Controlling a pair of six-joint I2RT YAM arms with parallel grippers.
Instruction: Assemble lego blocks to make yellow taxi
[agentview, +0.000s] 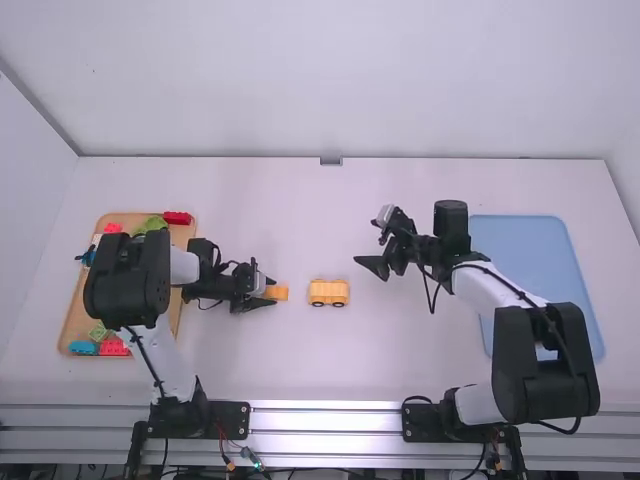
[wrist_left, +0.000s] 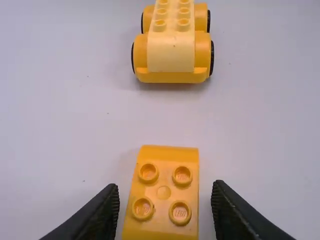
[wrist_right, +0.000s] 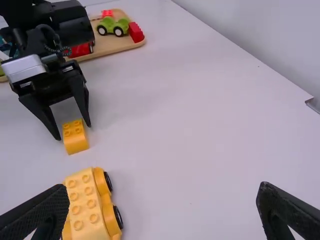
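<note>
Risks, left to right. With the small yellow block (wrist_left: 162, 200) loose on the table (agentview: 300, 370), I judge an off-centre closure could let one finger meet it first and skew or push it. A high or shallow pinch, I'd guess, could let it tip, leaving its underside crooked over the studs of the yellow wheeled base (agentview: 328, 292). That base may roll if pressed unevenly, since nothing braces it.

End effectors, left to right. Left (wrist_left: 166, 187): fingers spread a little wider than the block, one on each side, small gaps showing; I see no grip. Block sits just beside the base, apart from it. Right (wrist_right: 164, 187): fingers wide apart, holding nothing, above the table beyond the base.
</note>
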